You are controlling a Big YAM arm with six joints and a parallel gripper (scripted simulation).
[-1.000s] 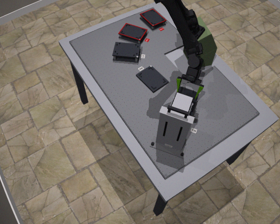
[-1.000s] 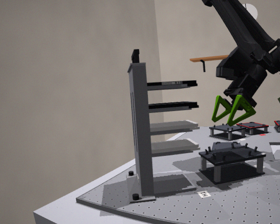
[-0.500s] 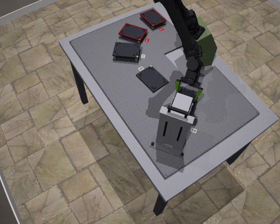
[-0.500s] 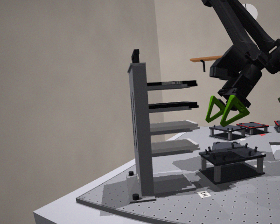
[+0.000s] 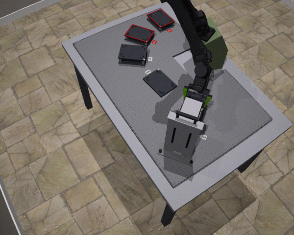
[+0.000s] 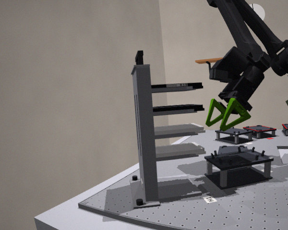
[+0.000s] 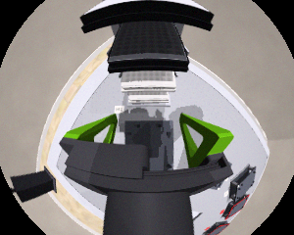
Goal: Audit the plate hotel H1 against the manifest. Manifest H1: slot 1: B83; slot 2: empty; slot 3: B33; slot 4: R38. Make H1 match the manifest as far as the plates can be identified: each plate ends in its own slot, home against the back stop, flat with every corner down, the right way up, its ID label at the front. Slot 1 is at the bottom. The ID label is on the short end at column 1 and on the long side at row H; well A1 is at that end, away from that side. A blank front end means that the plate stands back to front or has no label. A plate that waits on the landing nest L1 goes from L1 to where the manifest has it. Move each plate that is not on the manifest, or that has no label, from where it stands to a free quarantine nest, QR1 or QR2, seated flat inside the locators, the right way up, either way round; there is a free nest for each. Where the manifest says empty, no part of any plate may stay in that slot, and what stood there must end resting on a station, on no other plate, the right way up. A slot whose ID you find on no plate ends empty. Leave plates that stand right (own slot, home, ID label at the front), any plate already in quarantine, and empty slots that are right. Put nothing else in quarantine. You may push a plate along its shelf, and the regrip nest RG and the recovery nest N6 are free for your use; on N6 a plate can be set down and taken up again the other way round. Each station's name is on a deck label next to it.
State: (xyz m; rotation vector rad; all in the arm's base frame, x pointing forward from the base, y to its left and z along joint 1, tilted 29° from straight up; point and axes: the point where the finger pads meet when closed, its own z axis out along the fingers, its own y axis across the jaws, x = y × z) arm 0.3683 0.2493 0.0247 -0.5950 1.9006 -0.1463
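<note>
The plate hotel H1 (image 6: 144,133) is a grey tower with four shelves facing the arm. In the exterior view, a black plate (image 6: 176,86) lies on the top shelf and another black plate (image 6: 178,108) on the shelf below. The two lower shelves (image 6: 178,130) (image 6: 179,149) look light grey; I cannot tell from here whether they hold pale plates. The wrist view shows the two dark plates (image 7: 149,46) above two pale fronts (image 7: 149,90). My gripper (image 6: 226,116) (image 5: 196,97) (image 7: 148,117) is open and empty. It hangs in front of the shelf ends, clear of them, at about the height of the middle shelves.
Two red-rimmed quarantine nests (image 5: 139,33) (image 5: 160,18) stand at the far end, both bare. The L1 nest (image 5: 133,52) and the nest beside the hotel (image 5: 159,82) (image 6: 238,160) are bare too. A green block (image 5: 215,48) stands by the arm's base.
</note>
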